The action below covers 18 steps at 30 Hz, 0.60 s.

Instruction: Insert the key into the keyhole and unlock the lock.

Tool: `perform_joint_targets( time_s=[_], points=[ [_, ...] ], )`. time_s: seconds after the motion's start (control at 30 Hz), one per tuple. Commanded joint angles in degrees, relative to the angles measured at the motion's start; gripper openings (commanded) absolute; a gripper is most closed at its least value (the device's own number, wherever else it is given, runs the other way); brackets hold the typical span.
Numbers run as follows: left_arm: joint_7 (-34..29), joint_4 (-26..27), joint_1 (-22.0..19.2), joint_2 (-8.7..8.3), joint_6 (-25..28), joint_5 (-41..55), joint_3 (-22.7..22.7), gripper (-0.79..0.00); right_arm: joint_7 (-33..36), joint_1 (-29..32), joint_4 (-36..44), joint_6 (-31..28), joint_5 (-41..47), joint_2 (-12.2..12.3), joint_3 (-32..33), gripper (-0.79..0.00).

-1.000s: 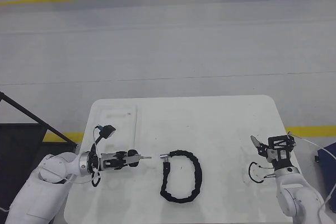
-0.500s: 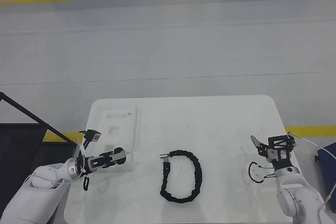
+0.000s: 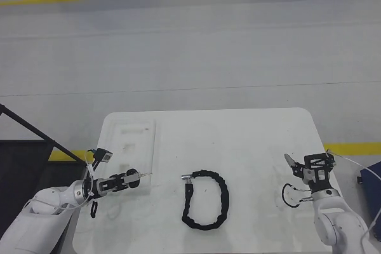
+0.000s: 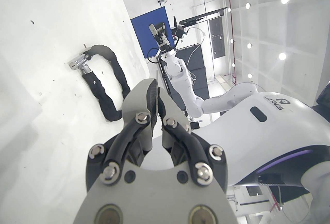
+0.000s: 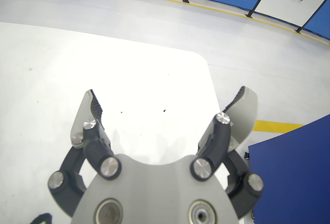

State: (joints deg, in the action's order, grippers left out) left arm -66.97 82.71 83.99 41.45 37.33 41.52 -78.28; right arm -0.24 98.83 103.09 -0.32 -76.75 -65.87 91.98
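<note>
My left pincer [image 3: 136,176] hangs high over the left part of the white surface [image 3: 260,136], clenched on the key [image 3: 146,174]. The key's thin metal blade sticks out past the fingertips and points toward the chain lock [image 3: 225,197]. From my left wrist, this pincer [image 4: 157,92] shows its two ribbed pads pressed close together. The key [image 4: 156,76] shows there only as a narrow sliver, edge-on at their tips. It is apart from the lock, with bare surface between them.

The chain lock [image 4: 119,72] lies flat near the middle of the surface, a loop in a black fabric sleeve. Its silvery lock cylinder [image 3: 188,178] sits at the end of the loop nearest my left pincer. From the left wrist the lock cylinder [image 4: 77,63] turns its round end face toward that pincer.

My right pincer [image 3: 309,160] is at the right edge of the surface, well apart from the lock. It is released, and from its own wrist I see the right pincer [image 5: 167,96] with its fingers spread wide over the surface's corner.
</note>
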Motion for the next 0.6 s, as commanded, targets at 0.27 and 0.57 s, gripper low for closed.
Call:
perform_joint_targets(
  time_s=[0.27,0.57],
  points=[
    [0.0,0.0,0.0,0.0,0.0,0.0,0.0,-0.785,-5.7,-2.2,4.2,-2.9,-16.7,0.6,-0.9,0.0],
    [0.0,0.0,0.0,0.0,0.0,0.0,0.0,-0.785,-9.8,-4.3,11.7,-14.1,-38.2,1.8,-5.5,0.0]
  ],
)
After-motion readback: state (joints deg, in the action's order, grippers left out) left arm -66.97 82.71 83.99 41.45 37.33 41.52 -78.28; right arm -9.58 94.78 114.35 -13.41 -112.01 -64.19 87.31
